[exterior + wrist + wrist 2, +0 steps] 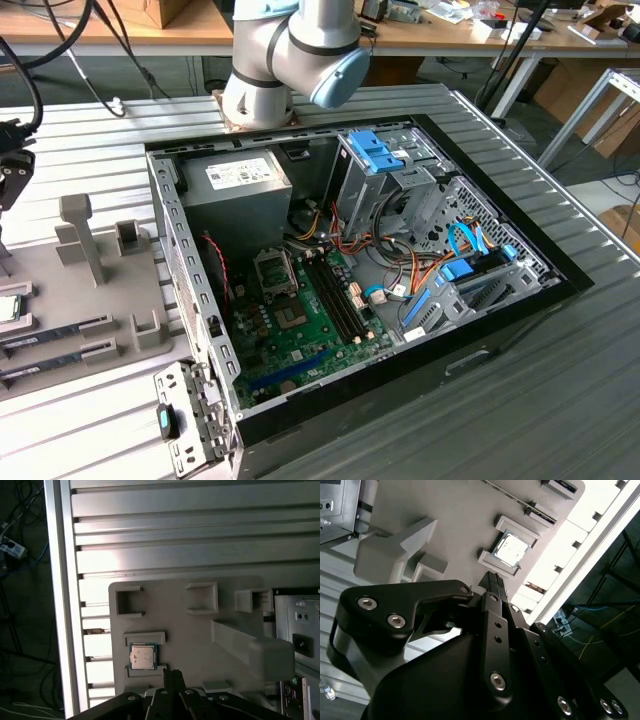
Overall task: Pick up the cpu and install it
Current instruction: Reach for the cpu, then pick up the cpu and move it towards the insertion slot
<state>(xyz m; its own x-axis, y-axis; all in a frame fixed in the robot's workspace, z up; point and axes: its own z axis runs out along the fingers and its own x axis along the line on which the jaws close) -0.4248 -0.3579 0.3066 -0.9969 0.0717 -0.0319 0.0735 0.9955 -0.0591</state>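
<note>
The gripper hangs with its tips pressed together and nothing between them, above a grey tray on the ribbed bench. The cpu lies flat in a square nest on that tray, just ahead of the tips and slightly to one side, not touching them. The open computer case stands farther off, beside the tray.

The exterior view looks steeply down into the computer case. Both wrist views face down past the gripper, sharing the grey tray.
</note>
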